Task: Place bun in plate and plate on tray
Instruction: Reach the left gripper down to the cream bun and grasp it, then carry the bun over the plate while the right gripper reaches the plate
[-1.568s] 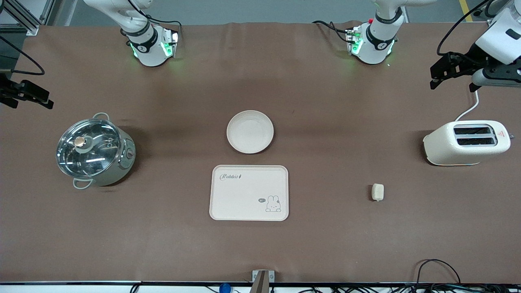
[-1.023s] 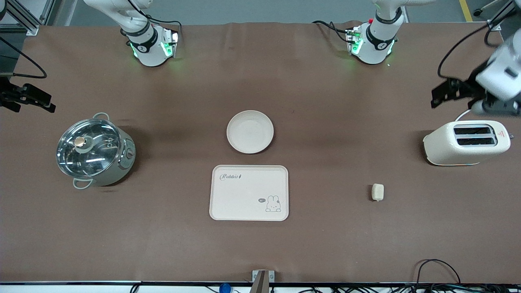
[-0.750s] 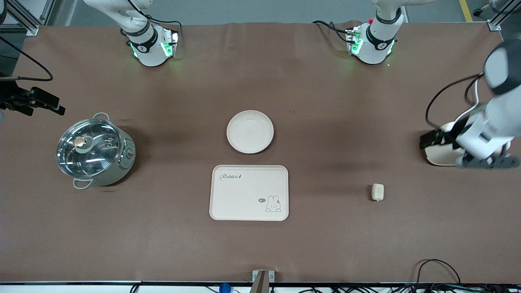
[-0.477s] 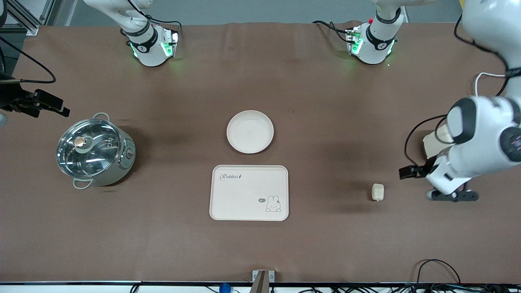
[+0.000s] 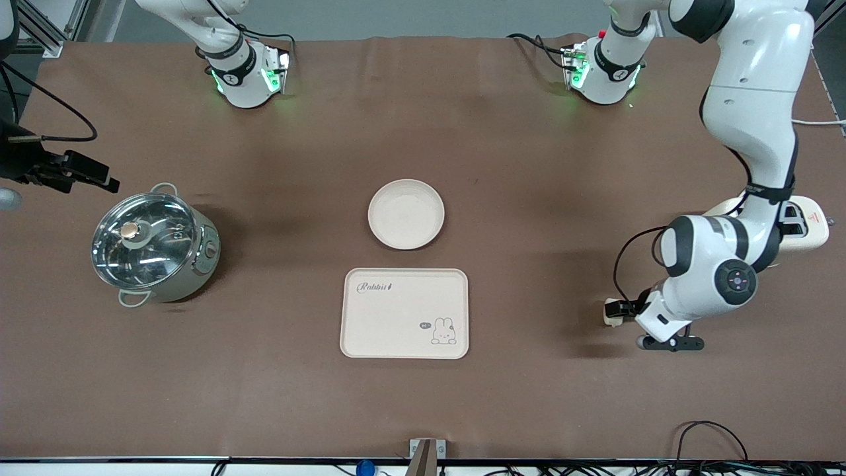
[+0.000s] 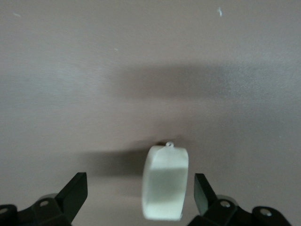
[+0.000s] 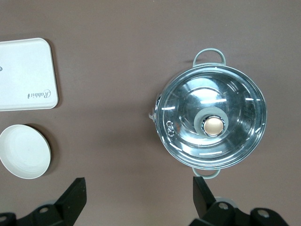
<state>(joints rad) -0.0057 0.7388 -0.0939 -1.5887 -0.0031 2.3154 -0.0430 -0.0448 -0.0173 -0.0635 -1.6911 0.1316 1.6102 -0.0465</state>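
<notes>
The bun point(image 5: 609, 320) lies on the brown table toward the left arm's end, nearer the front camera than the toaster. My left gripper point(image 5: 618, 309) is down at it, open. In the left wrist view the bun point(image 6: 166, 184) sits between the two fingers, close to one and untouched by either. The plate point(image 5: 406, 214) stands empty mid-table. The tray point(image 5: 404, 313) lies just nearer the front camera than the plate, with nothing on it. My right gripper point(image 5: 99, 177) hangs open and empty above the table beside the pot. Its wrist view shows the tray point(image 7: 26, 75) and the plate point(image 7: 23, 150).
A steel pot with a glass lid point(image 5: 153, 246) stands toward the right arm's end and shows in the right wrist view point(image 7: 211, 123). A cream toaster point(image 5: 811, 228) at the left arm's end is largely hidden by the left arm. Cables lie along the table's near edge.
My left arm has swung from above the toaster end down to the bun, and its open gripper now straddles it. My right gripper has drifted slightly toward the pot.
</notes>
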